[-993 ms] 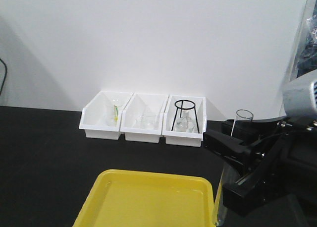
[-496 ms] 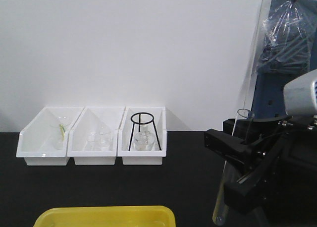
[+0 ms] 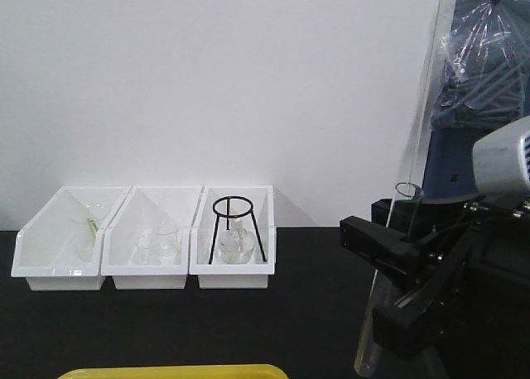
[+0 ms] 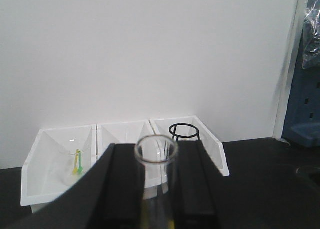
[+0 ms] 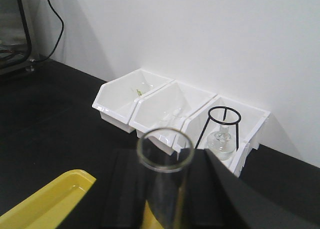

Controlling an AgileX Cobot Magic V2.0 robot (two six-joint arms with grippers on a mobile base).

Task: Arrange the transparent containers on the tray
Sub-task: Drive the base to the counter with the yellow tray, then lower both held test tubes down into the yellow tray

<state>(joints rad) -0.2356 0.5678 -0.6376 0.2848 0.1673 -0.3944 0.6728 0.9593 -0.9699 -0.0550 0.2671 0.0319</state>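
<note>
Since bare glass rolls, my left gripper (image 4: 157, 199) pinched one test tube (image 4: 157, 161) upright, rim above the fingers (image 4: 125, 189), and my right gripper (image 5: 167, 201) clamped a second test tube (image 5: 165, 176) likewise. The yellow tray (image 5: 70, 176) lay low, left of the right fingers, with the white bins (image 5: 150, 109) beyond.

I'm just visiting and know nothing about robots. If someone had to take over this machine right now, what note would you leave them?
The left gripper is shut on a first test tube, held upright.
The right gripper is shut on a second test tube, slightly tilted in the front view.
The yellow tray lies nearest the robot; the parts that show hold no tubes.
The three white bins by the wall hold other glassware.
Done: both tubes are in hand.
Left: lay both on the tray.
</note>
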